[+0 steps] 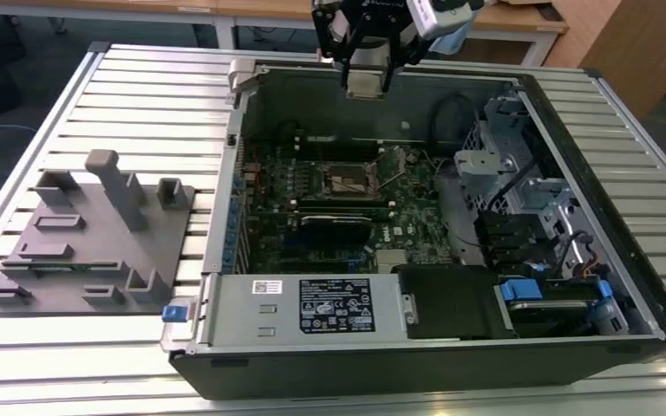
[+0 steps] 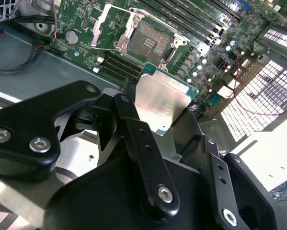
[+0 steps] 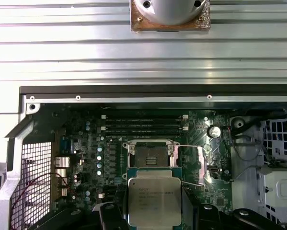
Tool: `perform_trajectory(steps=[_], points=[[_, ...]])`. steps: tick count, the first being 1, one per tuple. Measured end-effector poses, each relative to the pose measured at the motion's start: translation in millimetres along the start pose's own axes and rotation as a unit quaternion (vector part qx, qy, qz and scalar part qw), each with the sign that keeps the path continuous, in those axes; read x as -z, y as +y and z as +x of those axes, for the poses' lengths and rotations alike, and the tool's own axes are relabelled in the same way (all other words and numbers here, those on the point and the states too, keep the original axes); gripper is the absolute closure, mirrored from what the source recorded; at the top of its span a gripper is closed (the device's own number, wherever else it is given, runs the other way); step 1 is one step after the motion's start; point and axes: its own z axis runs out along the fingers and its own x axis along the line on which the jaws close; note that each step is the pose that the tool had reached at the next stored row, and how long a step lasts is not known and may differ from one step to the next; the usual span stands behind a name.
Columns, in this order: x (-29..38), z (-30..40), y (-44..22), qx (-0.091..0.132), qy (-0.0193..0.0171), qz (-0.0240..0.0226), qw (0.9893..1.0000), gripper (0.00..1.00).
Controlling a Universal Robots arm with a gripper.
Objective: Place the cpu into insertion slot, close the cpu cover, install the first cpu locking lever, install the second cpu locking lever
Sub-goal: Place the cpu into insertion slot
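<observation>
Ribbed aluminium table (image 1: pixel 79 95) carries an open computer case (image 1: pixel 426 368) in the exterior view, with a grey fixture block (image 1: pixel 90 234) on the exterior view's left. A grey power supply (image 1: pixel 310 308) sits at the case's near wall. The gripper (image 1: pixel 363 80) hangs over the far part of the case, clamped on the cpu (image 1: pixel 364 87), well above the insertion slot (image 1: pixel 350 178) on the green motherboard (image 1: pixel 414 217).

In the second wrist view, black fingers (image 2: pixel 133 122) press against two opposite edges of the cpu (image 2: pixel 160 98), its silvery top facing the camera. Beyond it the insertion slot (image 2: pixel 150 43) lies bare, dark centre exposed, and the cpu cover (image 2: pixel 101 24) stands swung open just beside it.

In the first wrist view, the gripper (image 3: pixel 154 211) holds the cpu (image 3: pixel 154 201) square to the board, apart from the insertion slot (image 3: pixel 149 155). The cpu cover (image 3: pixel 204 177) lies folded back at the slot's side, and the long memory slots (image 3: pixel 145 124) run on the slot's other side.
</observation>
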Motion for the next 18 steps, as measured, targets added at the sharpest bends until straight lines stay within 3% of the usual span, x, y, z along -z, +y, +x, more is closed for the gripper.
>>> perform_trajectory(steps=[18], points=[[-4.3,-0.1,-0.4,0.000,0.0000,0.0000,1.0000,0.46]])
